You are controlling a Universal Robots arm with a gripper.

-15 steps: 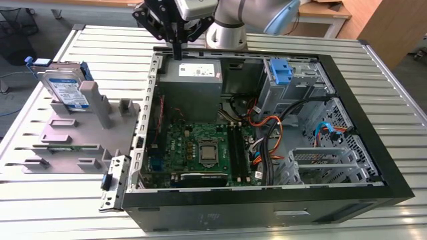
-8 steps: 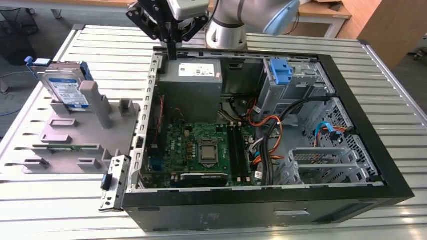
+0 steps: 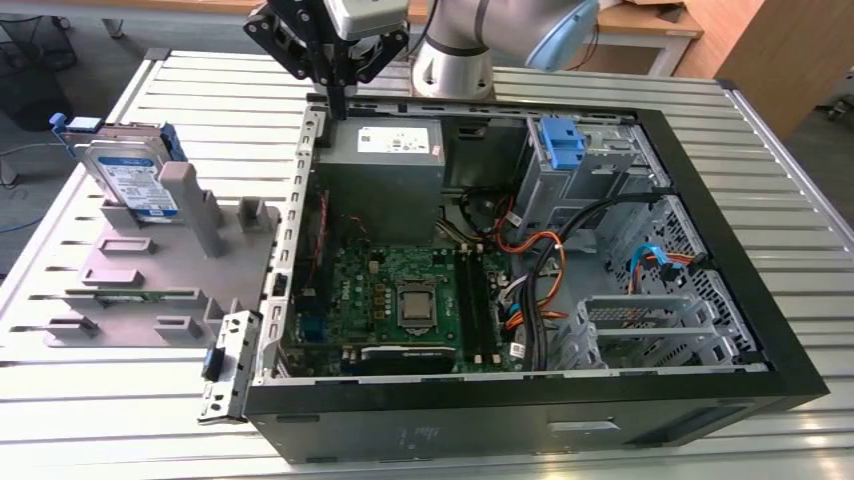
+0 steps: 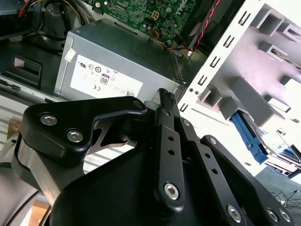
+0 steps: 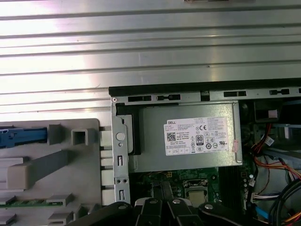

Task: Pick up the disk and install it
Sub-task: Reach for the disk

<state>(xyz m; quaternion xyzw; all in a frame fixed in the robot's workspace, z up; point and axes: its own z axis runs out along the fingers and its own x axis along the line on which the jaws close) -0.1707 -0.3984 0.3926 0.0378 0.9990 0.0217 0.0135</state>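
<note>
Shiny slatted aluminium table (image 3: 134,440), wooden cabinet (image 3: 787,50) right behind it, dark floor (image 3: 160,25) off its edge at the exterior view's left.

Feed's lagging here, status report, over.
Gripper shut, empty, above computer case edge. Disk standing in grey stand, untouched. Grey post close beside disk.

The flat silver-grey metal disk (image 3: 131,175) has a white-and-blue label and blue plastic side rails. The moulded plastic holder plate (image 3: 147,275) beside the black tower computer case (image 3: 534,425) is dull grey. The ribbed silver metal desk (image 3: 200,85) is striped by its slats. Inside the case, the flat circuit board (image 3: 400,290) is green, the grey metal power-supply box (image 3: 380,150) bears a white sticker, the plastic drive bracket (image 3: 561,145) is blue, and the cable bundle (image 3: 534,255) is orange and black. The jointed metal pincer (image 3: 336,108) is black.
</note>
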